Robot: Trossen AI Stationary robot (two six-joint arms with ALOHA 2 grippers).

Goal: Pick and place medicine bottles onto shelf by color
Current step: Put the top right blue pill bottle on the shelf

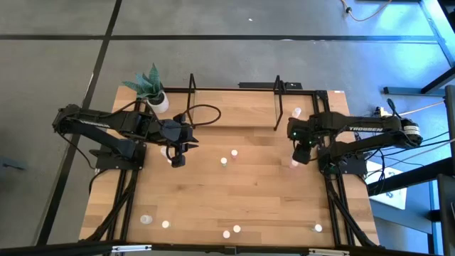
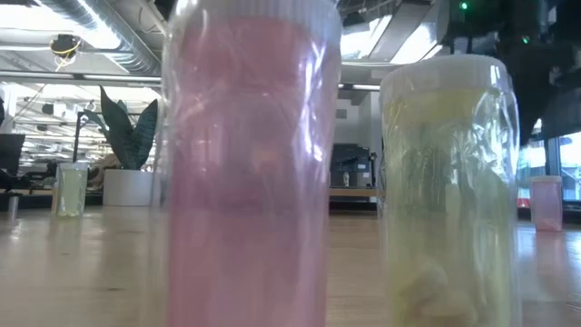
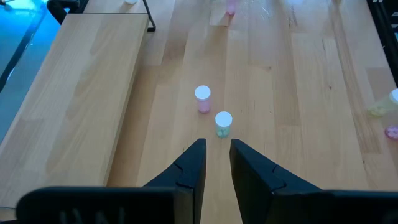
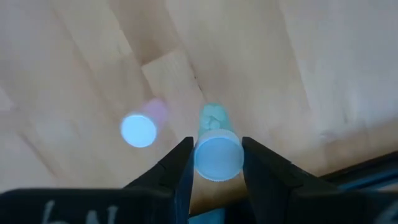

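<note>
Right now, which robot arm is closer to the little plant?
Left. The left pincer sits just past the plant, in front of it. The right pincer is far across the table, holding a greenish bottle.

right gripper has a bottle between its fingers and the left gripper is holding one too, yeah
Not quite. The right gripper does have a greenish bottle between its fingers, as the right wrist view shows. But the left gripper holds nothing: in the left wrist view the gap between its fingers is bare, and a pink bottle and a green bottle stand on the table ahead of it.
</note>
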